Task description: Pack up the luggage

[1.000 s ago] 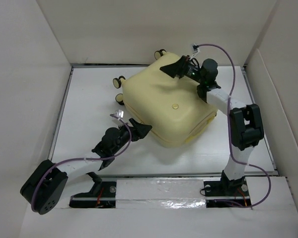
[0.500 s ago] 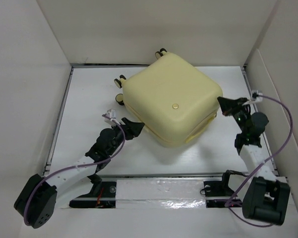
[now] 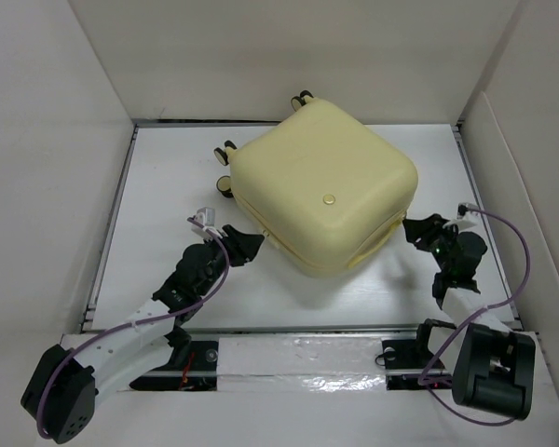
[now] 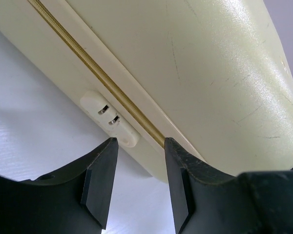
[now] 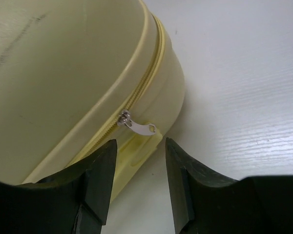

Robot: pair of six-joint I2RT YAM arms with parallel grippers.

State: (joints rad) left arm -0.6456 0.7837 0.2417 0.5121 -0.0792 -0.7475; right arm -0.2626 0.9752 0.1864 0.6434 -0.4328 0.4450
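Pale-yellow luggage (image 3: pixel 321 191) is lying on a plain white table (image 3: pixel 168 186).
Its zip (image 4: pixel 99 73) is showing deeper gold, the pull (image 5: pixel 139 126) is glinting silver, the wheels (image 3: pixel 225 149) are showing cream and black, and the cables (image 3: pixel 529 265) are showing purple.

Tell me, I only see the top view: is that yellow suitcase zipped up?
Observer: Right wrist view: a metal zipper pull lies on the suitcase, on its zipper, whose teeth look closed.
Operator: What's near the left arm?
Observer: Left wrist view: a cream plastic tab with two slots sits beside the zipper seam.
Operator: Anything gripped?
Observer: No. The left end effector and right end effector both stand open, empty.
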